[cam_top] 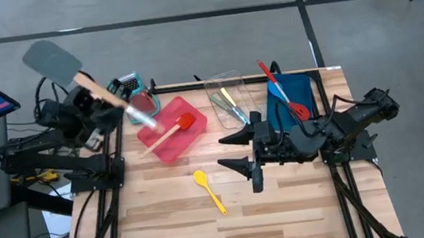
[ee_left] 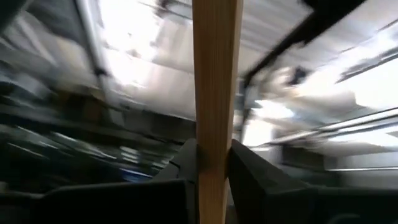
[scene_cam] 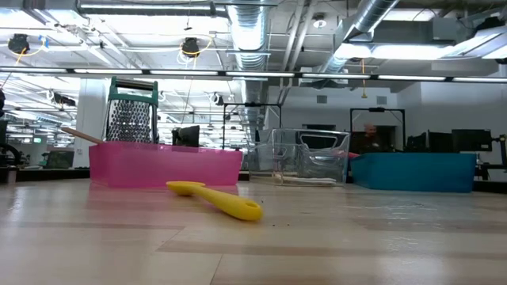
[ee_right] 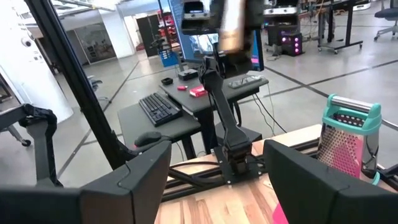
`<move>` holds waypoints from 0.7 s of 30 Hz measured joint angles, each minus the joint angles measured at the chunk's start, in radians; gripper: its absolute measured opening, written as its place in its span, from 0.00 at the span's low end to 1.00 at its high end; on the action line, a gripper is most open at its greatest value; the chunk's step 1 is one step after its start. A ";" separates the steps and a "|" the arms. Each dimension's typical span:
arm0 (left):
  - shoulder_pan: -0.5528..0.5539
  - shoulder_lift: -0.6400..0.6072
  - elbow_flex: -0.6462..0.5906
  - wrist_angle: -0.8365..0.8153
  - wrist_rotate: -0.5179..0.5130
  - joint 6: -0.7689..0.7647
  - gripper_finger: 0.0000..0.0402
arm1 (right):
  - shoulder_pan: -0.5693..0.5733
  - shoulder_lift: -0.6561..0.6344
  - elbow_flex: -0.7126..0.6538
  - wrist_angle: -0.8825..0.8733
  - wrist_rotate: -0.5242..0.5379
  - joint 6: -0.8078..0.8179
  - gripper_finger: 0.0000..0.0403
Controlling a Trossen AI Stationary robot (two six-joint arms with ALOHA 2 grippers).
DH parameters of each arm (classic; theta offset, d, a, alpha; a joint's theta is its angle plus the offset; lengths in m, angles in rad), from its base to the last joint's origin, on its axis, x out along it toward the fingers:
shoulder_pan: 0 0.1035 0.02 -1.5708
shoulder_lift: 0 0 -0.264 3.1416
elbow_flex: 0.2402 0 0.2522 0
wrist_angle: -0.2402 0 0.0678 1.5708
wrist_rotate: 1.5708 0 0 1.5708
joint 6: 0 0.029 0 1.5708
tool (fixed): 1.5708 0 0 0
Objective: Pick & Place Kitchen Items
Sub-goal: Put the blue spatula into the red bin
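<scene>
Yellow spoon (cam_top: 210,191) lies alone on the bare wooden worktop (cam_top: 286,207), just in front of the red tray (cam_top: 171,128), bowl toward the tray and handle angled away from it. Inside that tray sits the red wooden-handled spatula (cam_top: 169,133), its pale handle sticking out over the tray's near corner. Right behind the tray stands the teal-topped box grater (cam_top: 132,90), close against its back edge. Off the tray's far-left side, beyond the worktop edge, the left end effector (cam_top: 96,102) is pinching the wooden handle of the grey-teal spatula (cam_top: 57,61), blade held up and away from the tray; its wrist camera shows both fingers (ee_left: 255,183) tight on the wood. To the tray's right comes the clear tray (cam_top: 230,98) with thin knives (cam_top: 230,105) inside, then the blue tray (cam_top: 293,94) with the red spoon (cam_top: 282,91) lying across it. Right end effector (cam_top: 241,150) hangs well right of the red tray, in front of the clear one, fingers spread wide, gripping nothing
</scene>
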 joint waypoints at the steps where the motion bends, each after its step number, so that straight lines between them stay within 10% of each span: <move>1: 0.000 0.007 0.000 0.002 -0.052 0.062 0.10 | 0.000 0.000 0.000 0.000 0.000 0.000 0.63; 15: 0.011 0.146 0.000 -0.225 -0.806 0.756 0.11 | 0.000 0.000 0.000 0.002 0.000 0.004 0.63; 21: 0.042 0.227 0.000 -0.226 -0.968 0.982 0.11 | -0.013 0.000 0.000 0.001 0.000 0.063 0.63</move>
